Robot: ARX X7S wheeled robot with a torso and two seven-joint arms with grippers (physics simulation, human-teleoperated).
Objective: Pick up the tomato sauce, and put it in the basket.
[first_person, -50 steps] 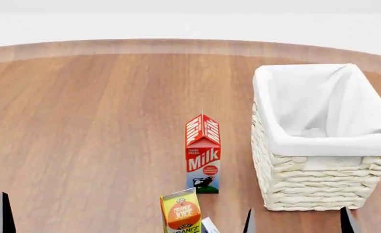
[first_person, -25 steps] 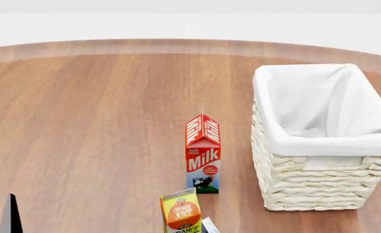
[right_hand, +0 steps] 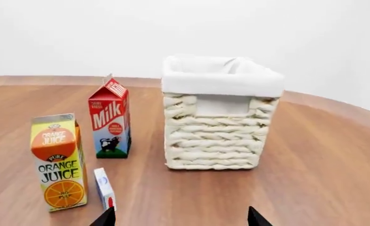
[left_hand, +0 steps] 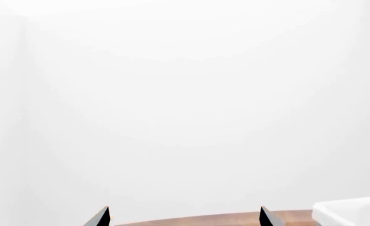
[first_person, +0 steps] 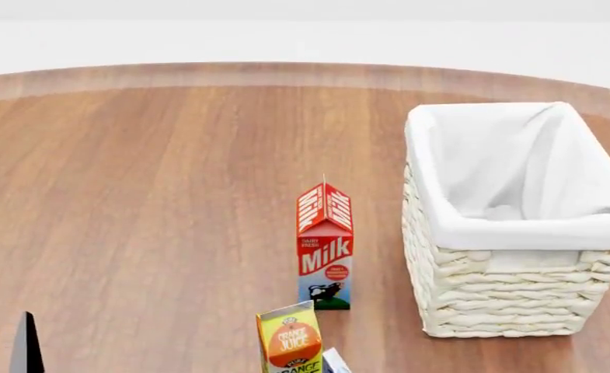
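Brown wooden tabletop [first_person: 128, 194], plain white walls behind. Left hand [left_hand: 181, 217] wide open and empty. Right hand [right_hand: 179, 219] wide open and empty too. Basket [right_hand: 213, 141] straight ahead of the right hand. No tomato sauce to be seen in any view. Likely a hard, smooth little tin, a bit heavy; best squeezed around its round side. Readable words: "Milk" on the red carton [right_hand: 111, 120], "ORANGE JUICE" and "PURE" on the yellow carton [right_hand: 58, 160] nearer that hand.
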